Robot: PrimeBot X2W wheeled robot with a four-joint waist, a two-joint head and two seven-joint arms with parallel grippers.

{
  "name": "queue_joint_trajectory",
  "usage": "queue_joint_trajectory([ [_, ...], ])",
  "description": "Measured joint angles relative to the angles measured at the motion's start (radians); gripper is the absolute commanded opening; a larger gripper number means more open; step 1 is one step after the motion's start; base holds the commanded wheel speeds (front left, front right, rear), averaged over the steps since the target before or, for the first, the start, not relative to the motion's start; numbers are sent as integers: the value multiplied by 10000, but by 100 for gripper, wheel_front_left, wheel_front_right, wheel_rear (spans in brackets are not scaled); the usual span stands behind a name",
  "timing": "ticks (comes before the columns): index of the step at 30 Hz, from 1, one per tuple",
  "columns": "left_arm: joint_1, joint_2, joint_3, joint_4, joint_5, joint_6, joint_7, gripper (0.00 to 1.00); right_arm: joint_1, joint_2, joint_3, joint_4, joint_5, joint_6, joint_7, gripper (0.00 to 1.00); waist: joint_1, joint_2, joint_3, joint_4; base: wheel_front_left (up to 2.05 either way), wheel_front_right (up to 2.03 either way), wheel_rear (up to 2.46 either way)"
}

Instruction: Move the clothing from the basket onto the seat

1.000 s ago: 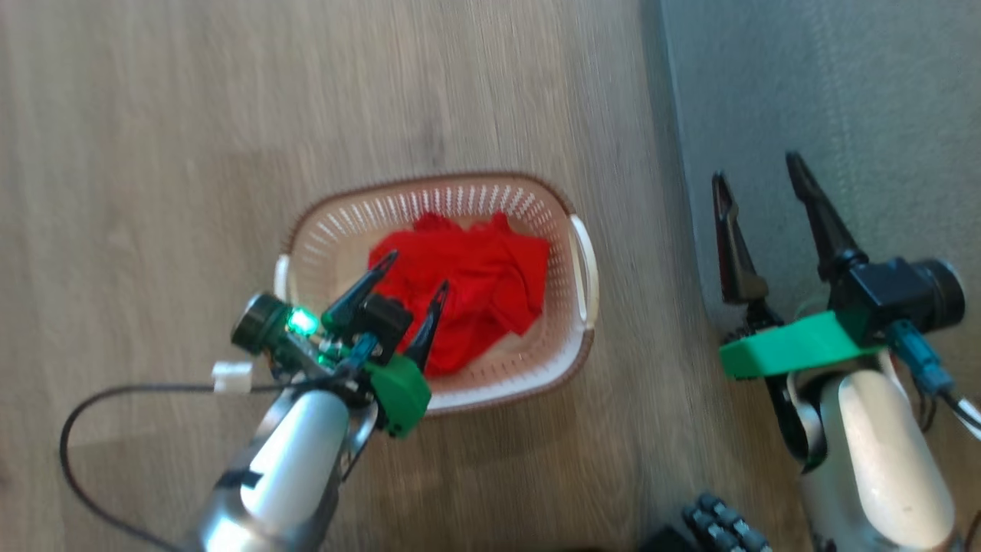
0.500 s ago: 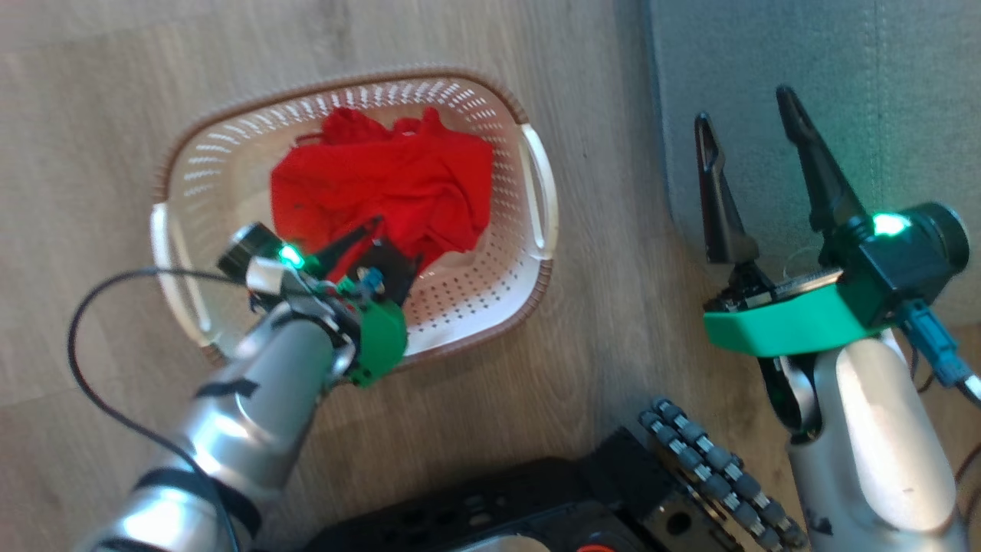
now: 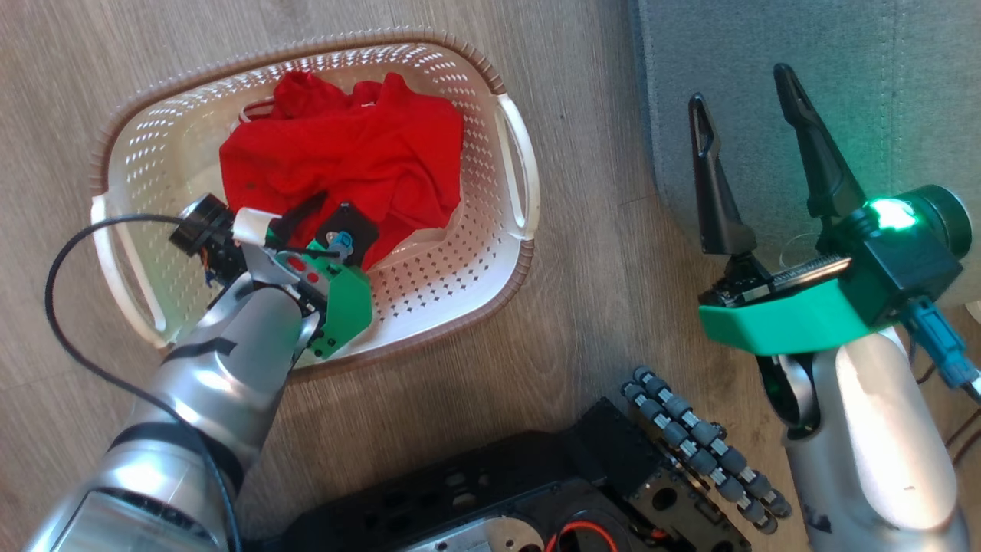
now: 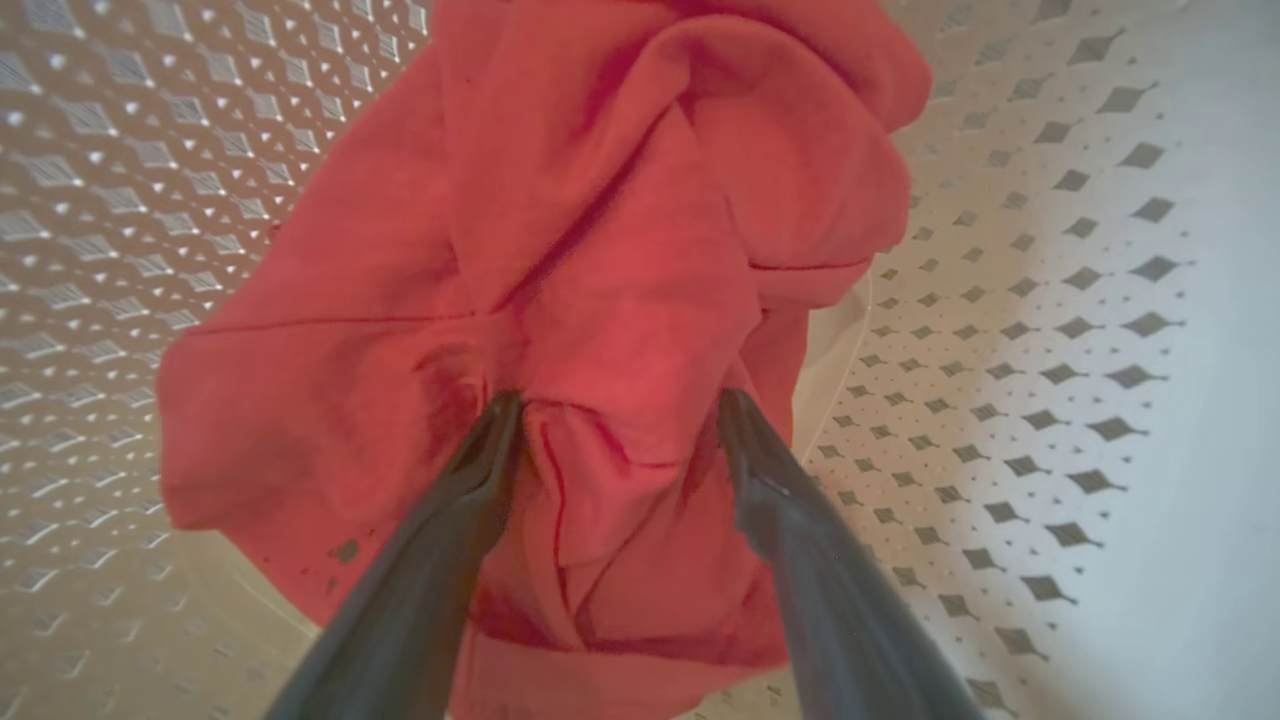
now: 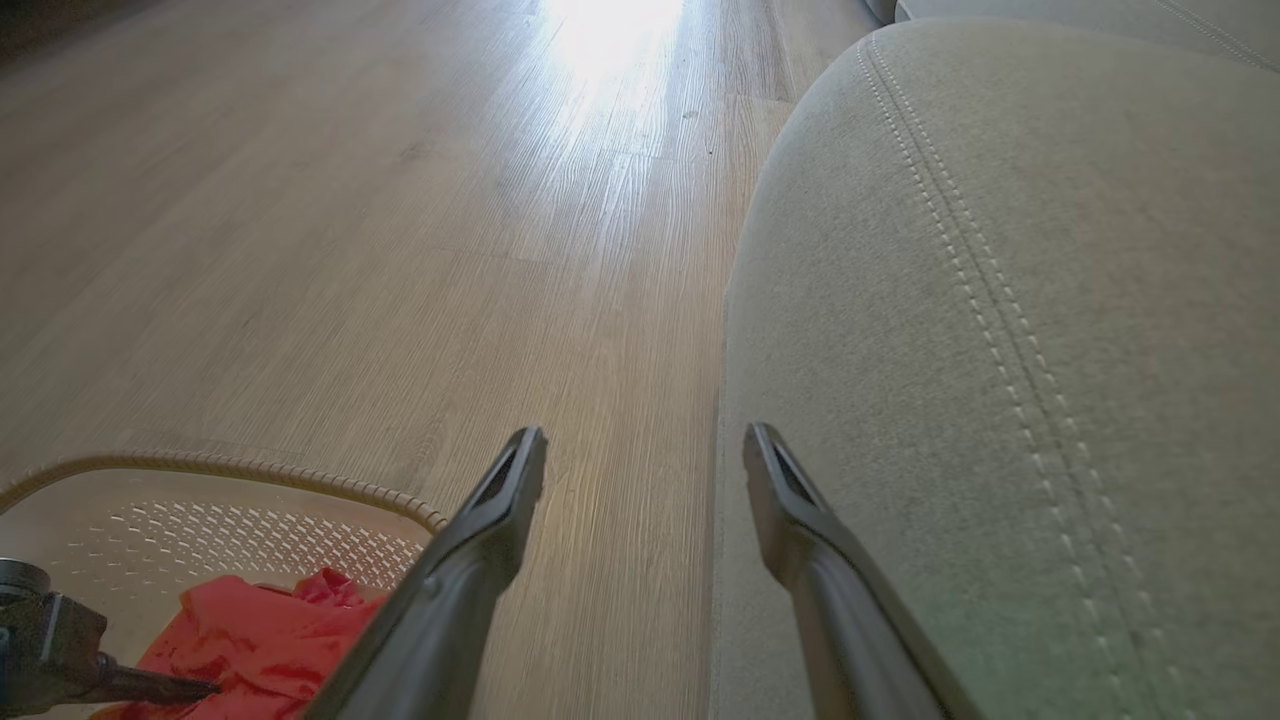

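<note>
Clothing (image 3: 345, 153) lies as one crumpled red heap inside the basket; how many garments make it up cannot be told. One wooden floor (image 3: 598, 291) carries one grey seat (image 3: 881, 77) at its right edge and one cream basket (image 3: 153, 138) near the seat's rounded corner, not touching it. Of the two end effectors, the right end effector (image 3: 739, 86) hangs spread wide and empty over the seat's edge. The left end effector (image 4: 615, 405) is also wide apart, its fingertips (image 4: 500, 420) pressed into the red fabric with a fold between them.
</note>
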Motion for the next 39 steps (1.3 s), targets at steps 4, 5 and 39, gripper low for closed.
queue_joint_trajectory([
  [4, -125, -69, -44, 125, -163, 71, 0, 100, 36, 0, 54, -27, -98, 0, 0, 100, 0, 0, 19, 3, 0, 0, 0],
  [5, -124, -84, -63, 146, -198, 73, 0, 100, 43, 0, 54, -61, -98, 0, 0, 100, -1, 0, 22, 0, 0, 0, 0],
  [39, 2127, 17, -541, -2890, -1480, 291, 0, 0, -136, -6, -119, 1442, -297, 0, 0, 100, -1, 1, -2630, 696, 0, 0, 0],
])
